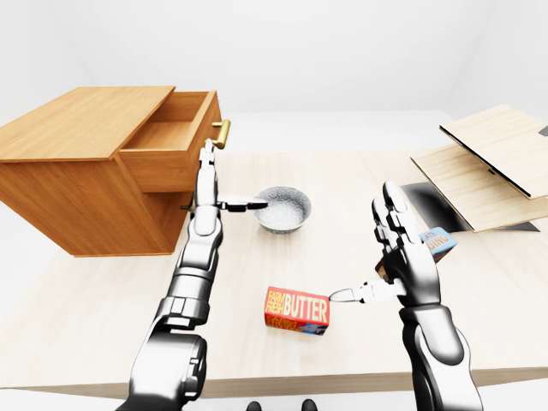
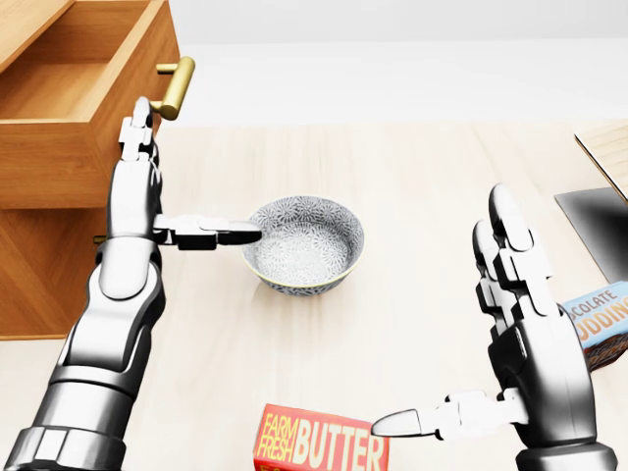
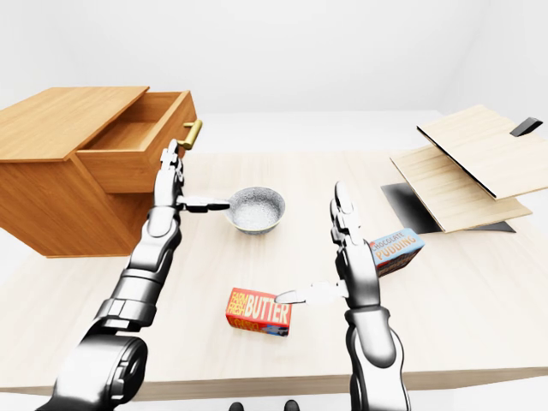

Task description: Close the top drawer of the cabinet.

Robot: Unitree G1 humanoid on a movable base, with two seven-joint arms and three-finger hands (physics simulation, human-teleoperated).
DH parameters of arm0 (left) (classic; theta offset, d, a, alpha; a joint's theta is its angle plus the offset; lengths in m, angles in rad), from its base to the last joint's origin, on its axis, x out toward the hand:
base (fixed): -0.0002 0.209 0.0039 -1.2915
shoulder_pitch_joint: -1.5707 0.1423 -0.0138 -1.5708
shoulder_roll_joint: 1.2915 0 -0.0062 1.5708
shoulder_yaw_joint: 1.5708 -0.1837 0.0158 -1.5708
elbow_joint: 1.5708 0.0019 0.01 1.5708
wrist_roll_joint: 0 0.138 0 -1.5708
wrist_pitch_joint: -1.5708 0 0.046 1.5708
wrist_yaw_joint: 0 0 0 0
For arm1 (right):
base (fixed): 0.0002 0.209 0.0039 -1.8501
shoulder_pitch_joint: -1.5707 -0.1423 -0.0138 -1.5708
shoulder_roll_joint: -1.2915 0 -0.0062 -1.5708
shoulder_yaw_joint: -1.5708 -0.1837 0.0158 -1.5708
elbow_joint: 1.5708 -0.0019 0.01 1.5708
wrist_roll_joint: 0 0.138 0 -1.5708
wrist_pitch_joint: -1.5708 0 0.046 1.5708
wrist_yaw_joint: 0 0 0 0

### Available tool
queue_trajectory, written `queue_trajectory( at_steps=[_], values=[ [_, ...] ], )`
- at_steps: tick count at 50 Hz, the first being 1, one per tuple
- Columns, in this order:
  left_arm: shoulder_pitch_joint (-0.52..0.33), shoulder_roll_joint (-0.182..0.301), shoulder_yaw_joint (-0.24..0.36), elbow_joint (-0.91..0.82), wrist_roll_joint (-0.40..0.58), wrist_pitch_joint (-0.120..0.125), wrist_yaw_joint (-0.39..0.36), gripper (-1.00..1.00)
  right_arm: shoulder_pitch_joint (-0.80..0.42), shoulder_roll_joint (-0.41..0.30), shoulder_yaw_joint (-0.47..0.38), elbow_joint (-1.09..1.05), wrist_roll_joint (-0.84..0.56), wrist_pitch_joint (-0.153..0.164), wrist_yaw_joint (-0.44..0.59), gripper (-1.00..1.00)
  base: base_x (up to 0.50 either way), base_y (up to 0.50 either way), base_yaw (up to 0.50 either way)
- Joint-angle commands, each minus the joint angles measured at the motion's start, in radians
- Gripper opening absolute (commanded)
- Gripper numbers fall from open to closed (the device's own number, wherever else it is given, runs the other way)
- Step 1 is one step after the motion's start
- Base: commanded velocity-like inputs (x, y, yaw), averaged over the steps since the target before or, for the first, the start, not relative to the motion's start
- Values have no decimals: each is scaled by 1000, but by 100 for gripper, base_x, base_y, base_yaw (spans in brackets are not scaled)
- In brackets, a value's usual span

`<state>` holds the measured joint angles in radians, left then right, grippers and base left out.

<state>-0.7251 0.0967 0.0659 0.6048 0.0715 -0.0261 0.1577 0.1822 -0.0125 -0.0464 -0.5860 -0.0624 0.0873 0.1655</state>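
Note:
A wooden cabinet [image 1: 77,171] stands at the left of the table. Its top drawer [image 1: 171,137] is pulled out and looks empty, with a brass handle [image 1: 222,134] on its face. My left hand [image 1: 208,175] is open, fingers pointing up and flat against the drawer face just below the handle, thumb [image 2: 211,234] sticking out right toward the bowl. My right hand [image 1: 390,248] is open and empty, held upright over the table at the right, thumb pointing left at the butter box.
A patterned grey bowl [image 1: 282,208] sits right of my left hand. A red butter box [image 1: 297,310] lies near the bottom of the table. A pudding box [image 3: 396,251] lies behind my right hand. Light wood boards [image 1: 488,167] over a dark panel lie at the right.

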Motion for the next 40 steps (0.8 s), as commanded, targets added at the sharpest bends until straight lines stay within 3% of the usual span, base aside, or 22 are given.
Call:
queue_trajectory(
  at_steps=[1,15,23,35,40],
  values=[
    [-6,104,56,-20,-46,39,5,100,13,2,-4,7,3,0,6,100,0,0,0],
    [55,212,123,-135,-67,98,-12,100,25,4,-14,5,12,0,10,100,0,0,0],
    [84,246,146,-169,-51,113,6,100,37,6,-21,-5,17,0,14,100,0,0,0],
    [90,310,190,-197,-65,113,40,100,63,12,-27,-38,20,0,18,100,0,0,0],
    [88,309,191,-190,-57,113,70,100,66,14,-27,-61,14,0,17,100,0,0,0]
  ],
)
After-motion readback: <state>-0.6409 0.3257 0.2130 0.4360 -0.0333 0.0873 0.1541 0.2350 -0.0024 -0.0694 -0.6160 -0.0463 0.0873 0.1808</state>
